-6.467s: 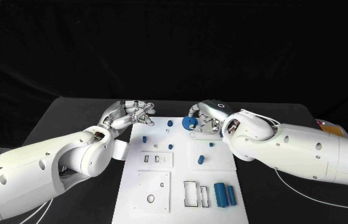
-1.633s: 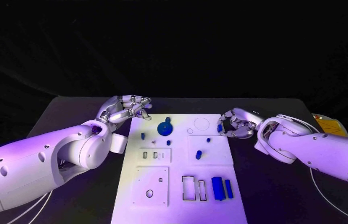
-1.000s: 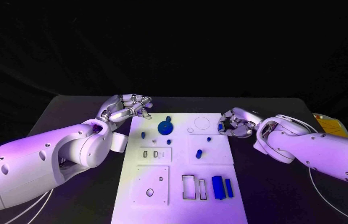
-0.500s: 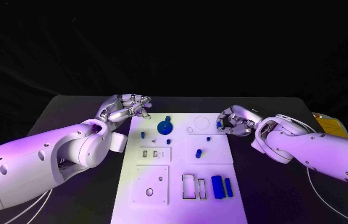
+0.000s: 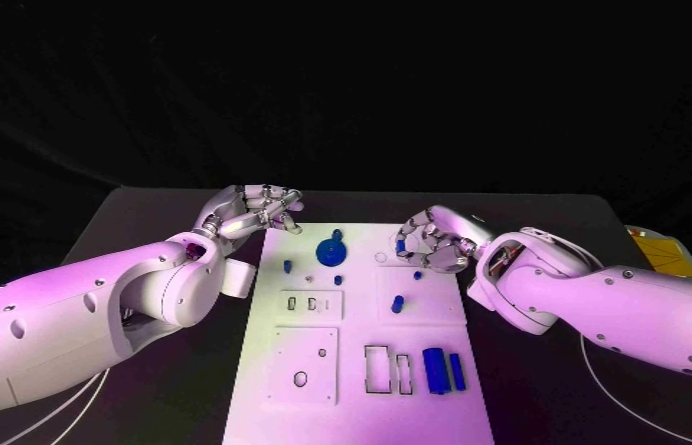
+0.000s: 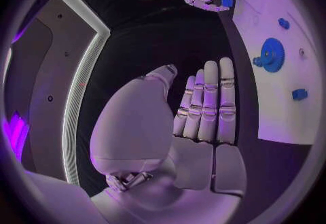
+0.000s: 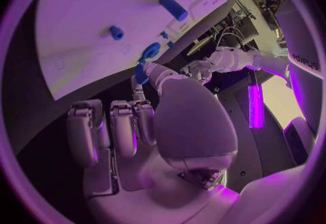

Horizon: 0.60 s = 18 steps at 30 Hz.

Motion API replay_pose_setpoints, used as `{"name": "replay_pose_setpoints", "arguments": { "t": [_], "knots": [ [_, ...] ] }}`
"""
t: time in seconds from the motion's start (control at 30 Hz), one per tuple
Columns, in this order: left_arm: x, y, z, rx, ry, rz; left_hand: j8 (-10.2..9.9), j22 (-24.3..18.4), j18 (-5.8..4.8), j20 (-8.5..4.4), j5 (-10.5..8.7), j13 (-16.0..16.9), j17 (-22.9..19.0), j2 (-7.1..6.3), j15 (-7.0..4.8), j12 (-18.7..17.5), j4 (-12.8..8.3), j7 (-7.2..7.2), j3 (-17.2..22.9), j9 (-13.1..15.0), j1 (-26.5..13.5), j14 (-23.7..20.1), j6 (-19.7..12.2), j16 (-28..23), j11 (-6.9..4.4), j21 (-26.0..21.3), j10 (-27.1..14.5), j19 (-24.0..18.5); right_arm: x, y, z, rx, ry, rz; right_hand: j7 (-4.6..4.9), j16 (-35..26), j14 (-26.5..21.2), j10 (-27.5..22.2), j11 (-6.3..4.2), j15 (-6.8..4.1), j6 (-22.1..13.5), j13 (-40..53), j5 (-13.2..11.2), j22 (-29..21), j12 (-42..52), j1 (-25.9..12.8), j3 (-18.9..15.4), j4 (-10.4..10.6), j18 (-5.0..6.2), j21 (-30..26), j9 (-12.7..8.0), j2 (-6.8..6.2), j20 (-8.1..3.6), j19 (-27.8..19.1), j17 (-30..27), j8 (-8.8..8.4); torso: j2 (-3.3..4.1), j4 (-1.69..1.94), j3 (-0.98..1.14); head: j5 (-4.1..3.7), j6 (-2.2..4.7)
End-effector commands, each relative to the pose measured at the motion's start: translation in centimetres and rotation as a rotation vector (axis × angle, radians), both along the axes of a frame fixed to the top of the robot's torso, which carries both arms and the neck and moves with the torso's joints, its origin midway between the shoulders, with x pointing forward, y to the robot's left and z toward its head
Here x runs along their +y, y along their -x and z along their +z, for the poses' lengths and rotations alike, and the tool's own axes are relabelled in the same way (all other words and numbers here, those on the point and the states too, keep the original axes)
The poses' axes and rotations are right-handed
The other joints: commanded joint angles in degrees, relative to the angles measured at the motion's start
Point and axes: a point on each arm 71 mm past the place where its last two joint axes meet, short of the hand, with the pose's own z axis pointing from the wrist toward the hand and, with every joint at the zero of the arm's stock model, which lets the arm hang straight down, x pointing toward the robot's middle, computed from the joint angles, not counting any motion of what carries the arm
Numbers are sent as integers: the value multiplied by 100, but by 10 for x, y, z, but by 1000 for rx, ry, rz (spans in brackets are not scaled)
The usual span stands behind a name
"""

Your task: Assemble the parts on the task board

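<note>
While your right hand point(image 5: 433, 238) hovers over the far right part of the task board point(image 5: 361, 385), it pinches a small blue part point(image 5: 402, 247) between thumb and fingertip, the other fingers curled loosely around it. The left wrist view shows the same pinch, with the blue part point(image 6: 227, 2) poking out past the fingertips. Just beside the pinch lies a faint circular outline point(image 5: 384, 257) on the board, which you are carrying the part past, left towards the blue gear.

Bring the part down slowly and keep it upright, so that it meets the board square rather than on an edge. Do not loosen the pinch until you feel the part settle, since a small piece like this would likely roll off across the plate.

Mind the blue gear point(image 5: 332, 251) standing to the left of your hand and the small blue peg point(image 5: 418, 275) just nearer to you; a wide sweep of the curled fingers could knock either.

Your left hand point(image 5: 255, 211) holds nothing, its fingers held straight and close together at the far left corner of the board, clear of the work. Leave it there.
</note>
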Motion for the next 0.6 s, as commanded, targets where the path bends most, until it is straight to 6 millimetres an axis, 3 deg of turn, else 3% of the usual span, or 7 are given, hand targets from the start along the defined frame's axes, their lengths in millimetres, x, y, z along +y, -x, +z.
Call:
{"name": "replay_pose_setpoints", "arguments": {
  "t": [0.03, 0.17, 0.3, 0.6],
  "knots": [
    [-2, -1, 0, 2, 7, -12, -1, 5, 58, -1, -29, 5, 5, -4, 5, 11, -1, -5, 45, 5, -50, -48, -24, 19, -12, 32, -25, -31, 20, 5, 1, -15, 41, -29, -2, 18, 562, 128, -51, -30, 3, 911, 30, 1342, 24, -89, 16, 22, -66, 13, 55, -22, -50, 444, 1295, 53, -1, 17, 4, 45, -26],
    [-2, -2, -1, 3, 6, -9, -1, 5, 58, -1, -29, 5, 5, -4, 5, 11, -1, -5, 45, 5, -50, -48, -24, 19, -12, 32, -25, -31, 49, 12, 0, -38, 58, 22, -21, 18, 563, 141, -64, -39, 36, 925, 50, 1339, 35, -103, 39, 24, -64, 9, 68, -10, -54, 440, 1295, 79, -11, 1, -3, 75, -44],
    [-2, -3, -1, 4, 5, -7, -1, 5, 58, -1, -29, 5, 5, -4, 5, 11, -1, -5, 45, 5, -50, -48, -24, 19, -12, 32, -25, -31, 79, 20, -6, -52, 76, 73, -35, 17, 562, 146, -75, -48, 61, 929, 60, 1333, 38, -111, 53, 21, -62, 1, 77, -8, -60, 435, 1292, 99, -28, 10, -10, 120, -72],
    [-2, -4, -2, 6, 2, -4, 1, 8, 59, -1, -28, 7, 9, -5, 4, 14, -5, -6, 49, 7, -44, -50, -24, 23, -14, 38, -24, -34, 119, 34, -24, -63, 116, 138, -49, 17, 562, 146, -89, -61, 88, 925, 64, 1331, 34, -147, 62, 31, -61, -1, 89, -15, -70, 433, 1290, 124, -19, 11, -14, 202, -133]
  ]
}}
